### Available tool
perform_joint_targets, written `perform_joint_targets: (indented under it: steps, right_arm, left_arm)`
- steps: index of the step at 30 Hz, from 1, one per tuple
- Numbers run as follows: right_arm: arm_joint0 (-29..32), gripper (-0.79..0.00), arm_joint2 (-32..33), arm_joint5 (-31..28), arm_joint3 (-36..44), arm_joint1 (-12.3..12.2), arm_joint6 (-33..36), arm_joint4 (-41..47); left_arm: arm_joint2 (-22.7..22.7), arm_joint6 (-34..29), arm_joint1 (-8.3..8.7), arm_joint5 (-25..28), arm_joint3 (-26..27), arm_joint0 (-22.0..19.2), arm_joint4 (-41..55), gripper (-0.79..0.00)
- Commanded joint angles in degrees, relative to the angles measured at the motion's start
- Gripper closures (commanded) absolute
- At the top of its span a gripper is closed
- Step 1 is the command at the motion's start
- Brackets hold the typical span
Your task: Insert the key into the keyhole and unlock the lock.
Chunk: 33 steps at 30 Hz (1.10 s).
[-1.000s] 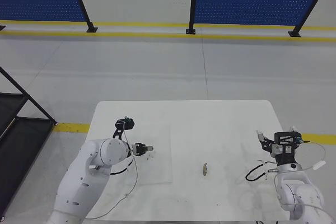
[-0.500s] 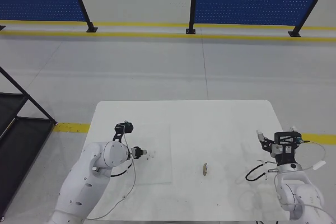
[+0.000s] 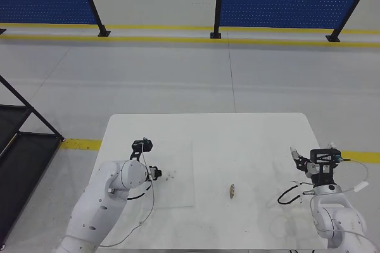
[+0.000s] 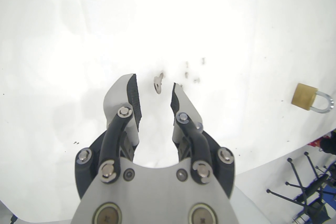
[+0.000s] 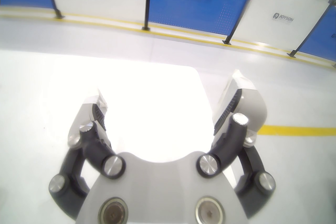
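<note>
While I watch from above, the white table (image 3: 253, 136) takes up the lower middle of the top view. A pale sheet (image 3: 180, 155) lies flat on the table's left half. The left arm (image 3: 104, 196) rises from the lower left corner and bends in over that sheet. The right arm (image 3: 332, 215) stands in the lower right corner, by the table's right edge.

The left gripper (image 3: 157, 172) sits left of the table's centre and points toward the right of the frame. In my left wrist view, the left gripper (image 4: 153, 80) is closing, its ribbed pads (image 4: 133, 97) still apart and angled down at the tabletop. The right gripper (image 3: 296, 156) is low on the right of the top view. My right wrist view shows the right gripper (image 5: 170, 89) released, fingers spread wide over the table's corner.

The lock (image 3: 232, 190) lies on the bare table, lower middle of the frame, just right of the sheet's edge. It is between the two grippers and well apart from both. In the left wrist view the lock (image 4: 304, 97) shows a brass body and a silver shackle.

The key (image 4: 158, 83) lies on the sheet in the gap at the left gripper's fingertips, and I see neither pad touching it. A few dark specks (image 4: 195, 80) mark the sheet just beyond it.
</note>
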<state>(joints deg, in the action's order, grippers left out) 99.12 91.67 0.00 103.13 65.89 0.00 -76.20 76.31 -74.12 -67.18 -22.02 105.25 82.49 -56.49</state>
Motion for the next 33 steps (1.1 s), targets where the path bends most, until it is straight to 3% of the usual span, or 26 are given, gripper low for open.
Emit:
perform_joint_targets:
  steps: [1,9,14,16,18,26,33]
  right_arm:
    - [0.0,-0.785,0.0,0.0,0.0,0.0,0.0,0.0]
    - [0.0,-0.785,0.0,0.0,0.0,0.0,0.0,0.0]
    - [0.0,-0.785,0.0,0.0,0.0,0.0,0.0,0.0]
    - [0.0,-0.785,0.0,0.0,0.0,0.0,0.0,0.0]
    - [0.0,-0.785,0.0,0.0,0.0,0.0,0.0,0.0]
    - [0.0,-0.785,0.0,0.0,0.0,0.0,0.0,0.0]
    - [0.0,-0.785,0.0,0.0,0.0,0.0,0.0,0.0]
  left_arm:
    - [-0.1,-0.1,0.01,0.2,-0.4,-0.2,0.1,-0.271]
    - [-0.7,0.2,0.04,1.1,-2.1,-1.3,0.2,-0.151]
    - [-1.0,0.3,0.04,1.4,-2.7,-1.8,0.5,-0.132]
    - [-1.2,0.3,0.04,1.5,-3.0,-2.0,0.6,-0.092]
    - [-1.3,0.4,0.04,1.6,-3.2,-2.2,0.7,0.000]
    - [-1.8,0.1,0.17,2.4,-2.3,-2.4,0.2,0.000]
    - [-0.2,1.2,0.45,2.4,1.9,-0.8,0.3,0.000]
